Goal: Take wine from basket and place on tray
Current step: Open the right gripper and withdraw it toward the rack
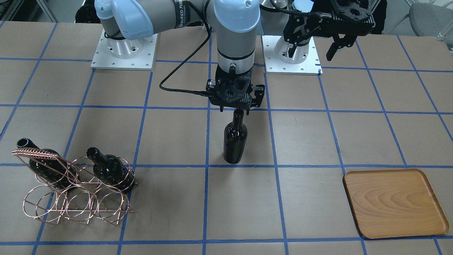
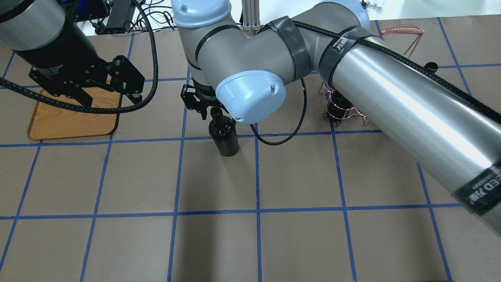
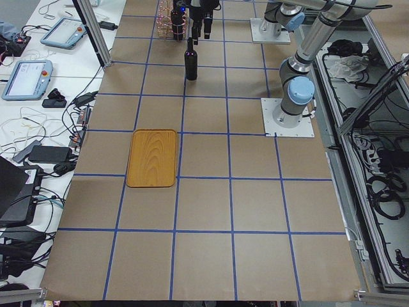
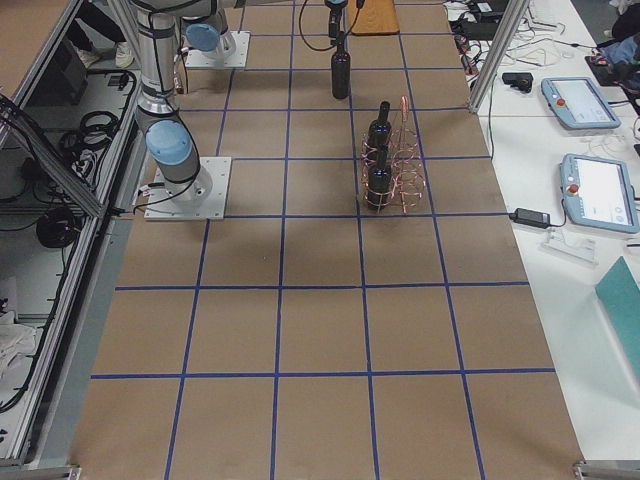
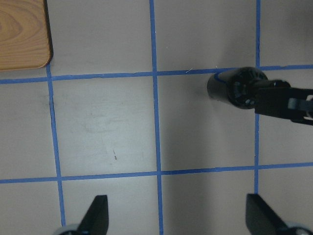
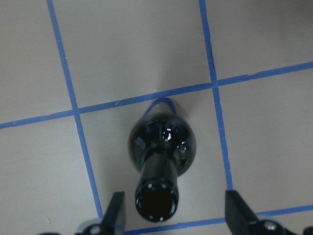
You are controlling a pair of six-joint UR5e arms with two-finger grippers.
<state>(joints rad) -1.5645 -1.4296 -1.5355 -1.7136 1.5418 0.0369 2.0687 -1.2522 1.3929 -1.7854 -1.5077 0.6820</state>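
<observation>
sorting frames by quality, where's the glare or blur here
Overhead exterior: a bright glare streak runs along the right arm's metal tube. Right wrist-mounted: the wine bottle is sharp, with small highlights on its shoulder; the right hand's fingers at the bottom edge are soft. Left wrist-mounted: the bottle looks soft.

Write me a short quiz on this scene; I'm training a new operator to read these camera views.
1. How many bottles rest in the basket?
2. True or false: the right gripper is open above the standing bottle.
3. What lies on the tray? A) one bottle B) nothing C) two bottles

Key: 1. Two. 2. True. 3. B.
</observation>
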